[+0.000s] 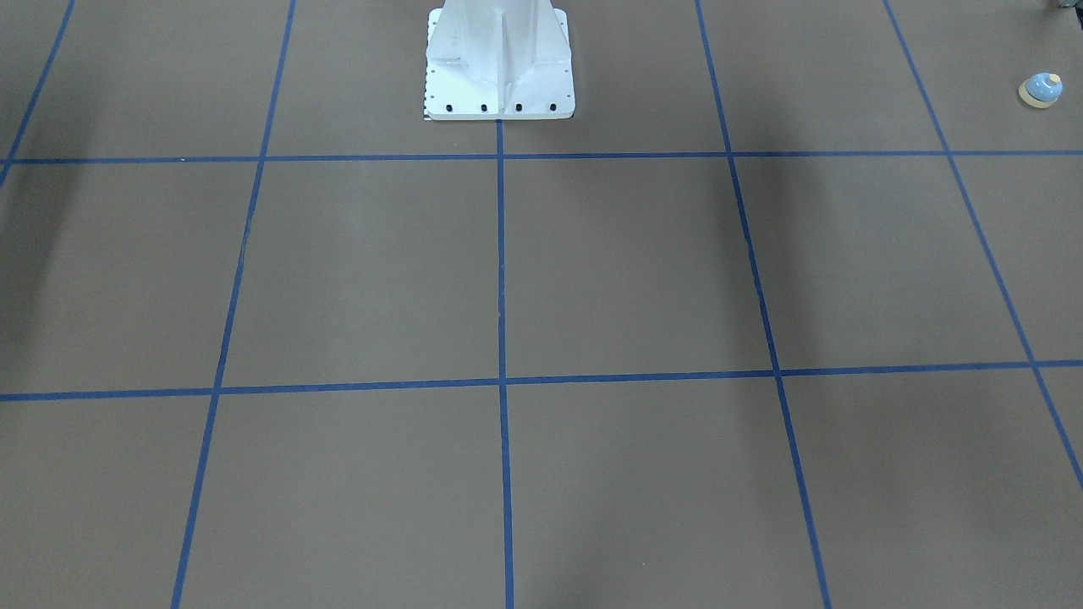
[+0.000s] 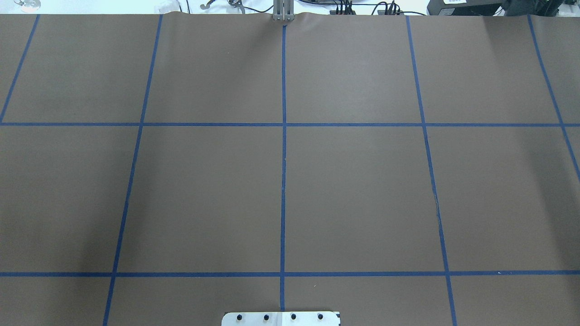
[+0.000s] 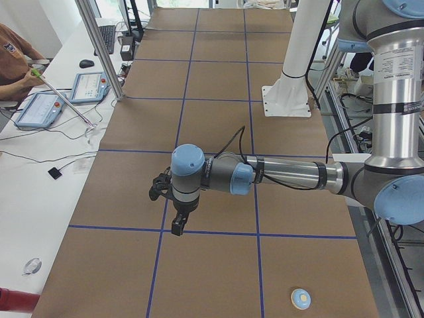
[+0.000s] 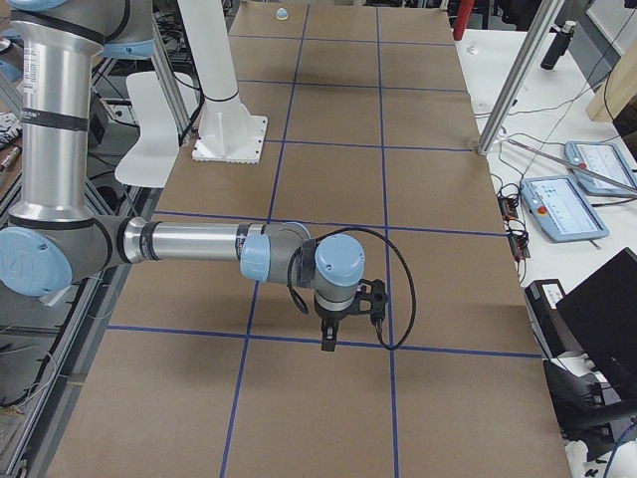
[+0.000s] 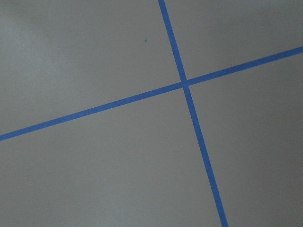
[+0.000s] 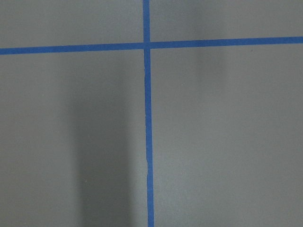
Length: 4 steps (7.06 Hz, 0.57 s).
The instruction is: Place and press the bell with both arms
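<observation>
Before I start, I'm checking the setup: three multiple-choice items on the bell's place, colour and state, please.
1. Where is the bell? A beside the pedestal; B near the table's end on the robot's left; C at the centre.
2. Its dome's colour? A red; B light blue; C green.
3. Its state? A clamped between fingers; B lying on its side; C standing free.
Answers: B, at the front-facing view's right edge; B, blue dome over a cream base; C, left arm and right arm are apart from it.
</observation>
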### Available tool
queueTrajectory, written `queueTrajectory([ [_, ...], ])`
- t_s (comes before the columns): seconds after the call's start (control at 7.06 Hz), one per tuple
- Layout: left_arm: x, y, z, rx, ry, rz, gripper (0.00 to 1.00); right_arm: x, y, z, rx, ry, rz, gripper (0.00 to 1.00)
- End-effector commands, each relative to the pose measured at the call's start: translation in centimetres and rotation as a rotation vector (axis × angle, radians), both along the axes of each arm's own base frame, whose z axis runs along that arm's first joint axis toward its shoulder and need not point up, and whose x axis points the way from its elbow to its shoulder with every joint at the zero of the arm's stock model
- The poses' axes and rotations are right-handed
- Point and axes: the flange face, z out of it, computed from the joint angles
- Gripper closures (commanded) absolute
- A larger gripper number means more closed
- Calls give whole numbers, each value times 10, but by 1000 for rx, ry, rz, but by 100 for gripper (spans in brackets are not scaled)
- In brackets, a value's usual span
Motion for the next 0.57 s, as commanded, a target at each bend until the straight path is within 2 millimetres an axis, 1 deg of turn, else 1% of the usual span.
queueTrajectory([
  [0.0,-6,12,-46,-37,-109,-9,0,1,-1,-1,3,3,1,0],
  [0.14,-8,25,-75,-92,-137,-22,0,0,-1,-1,3,6,-1,0],
  [0.42,-9,52,-130,-205,-139,-197,0,1,-1,-4,7,6,1,0],
])
